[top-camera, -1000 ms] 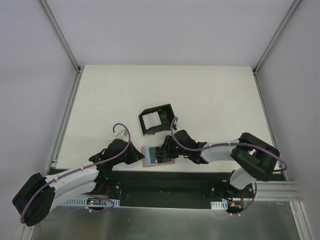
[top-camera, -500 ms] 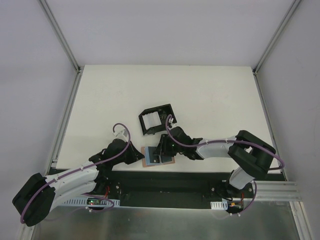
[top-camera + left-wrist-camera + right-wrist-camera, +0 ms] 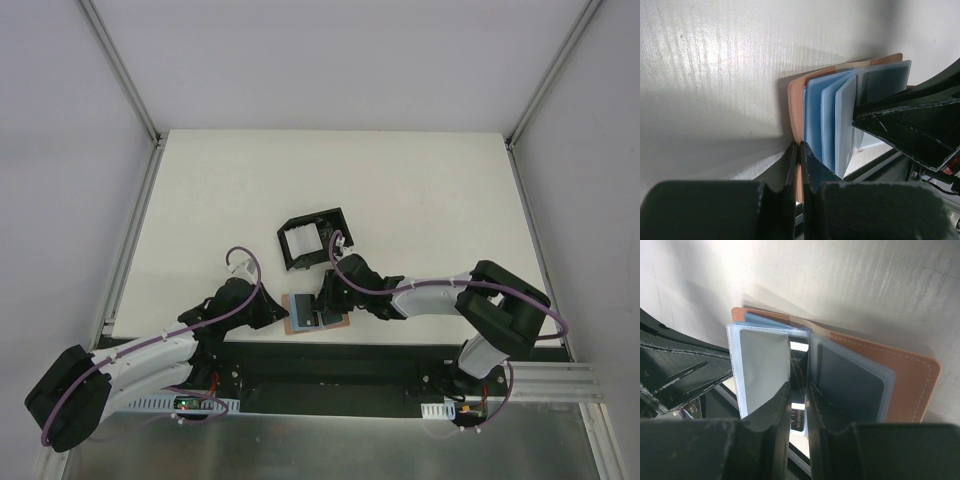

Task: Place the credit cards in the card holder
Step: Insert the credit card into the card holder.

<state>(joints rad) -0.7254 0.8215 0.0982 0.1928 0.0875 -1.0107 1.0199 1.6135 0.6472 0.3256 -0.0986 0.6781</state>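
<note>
Clamping the tan leather card holder in my left gripper, I couldn't tell whether my right gripper gripped the dark credit card.

Soft, even overhead light kept the top view bright and sharp over the white counter, whereas both wrist views were dimmer, with a broad grey shadow beside the card holder, and the left end effector and right end effector loomed dark and blurred up close.
</note>
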